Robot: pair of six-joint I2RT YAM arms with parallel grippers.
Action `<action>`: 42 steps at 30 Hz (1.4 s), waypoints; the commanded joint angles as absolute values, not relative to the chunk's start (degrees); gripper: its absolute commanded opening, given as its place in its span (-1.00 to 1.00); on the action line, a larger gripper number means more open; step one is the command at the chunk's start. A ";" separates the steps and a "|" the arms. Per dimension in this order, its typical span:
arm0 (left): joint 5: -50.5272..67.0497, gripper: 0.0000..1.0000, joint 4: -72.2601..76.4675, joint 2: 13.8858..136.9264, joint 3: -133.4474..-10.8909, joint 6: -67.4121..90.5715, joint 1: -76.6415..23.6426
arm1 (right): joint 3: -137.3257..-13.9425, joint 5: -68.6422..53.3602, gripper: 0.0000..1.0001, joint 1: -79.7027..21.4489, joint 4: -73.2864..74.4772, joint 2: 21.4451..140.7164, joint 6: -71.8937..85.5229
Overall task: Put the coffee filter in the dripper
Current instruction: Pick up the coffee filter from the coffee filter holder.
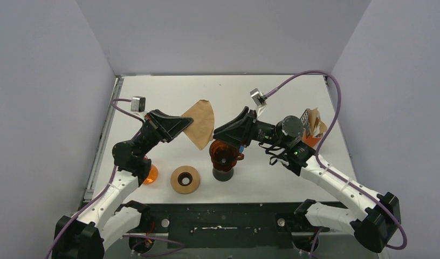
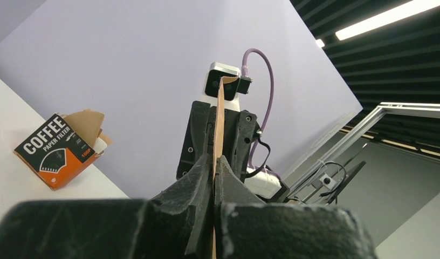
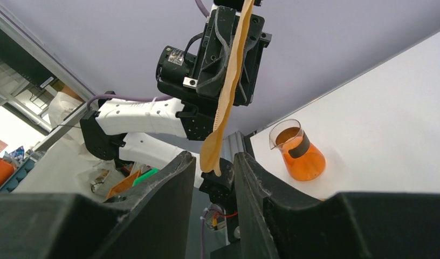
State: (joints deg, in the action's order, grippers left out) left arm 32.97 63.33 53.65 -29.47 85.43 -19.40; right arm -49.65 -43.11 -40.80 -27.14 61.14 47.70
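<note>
Robot lab bench, boxed in and wired up.
It was a test cell, plainly: a white table point(image 1: 272, 97) fenced by blank grey panels point(image 1: 223, 32), the left arm point(image 1: 118, 186) and right arm point(image 1: 331, 178) bolted by a black base plate point(image 1: 223, 218) at the bottom of the top view, purple cable point(image 1: 309, 73) looping over, and at the right of the left wrist view aluminium framing point(image 2: 412, 109) under a ceiling strip light point(image 2: 390, 18).
</note>
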 commanded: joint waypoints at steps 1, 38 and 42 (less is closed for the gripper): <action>32.16 -1.00 67.59 53.71 -29.84 86.40 -19.16 | -49.46 -43.02 -0.34 -41.66 -32.91 61.97 47.83; 34.41 -1.00 73.94 54.96 -28.83 90.26 -19.16 | -52.03 -39.19 -0.43 -44.82 -36.63 67.06 46.56; 34.61 -1.00 74.20 55.00 -29.09 90.82 -19.16 | -51.78 -38.54 -0.49 -44.83 -36.08 66.07 45.63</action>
State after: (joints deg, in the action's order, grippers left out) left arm 33.67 70.11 54.98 -28.58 90.04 -19.38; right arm -49.69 -40.45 -44.36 -31.27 67.40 47.22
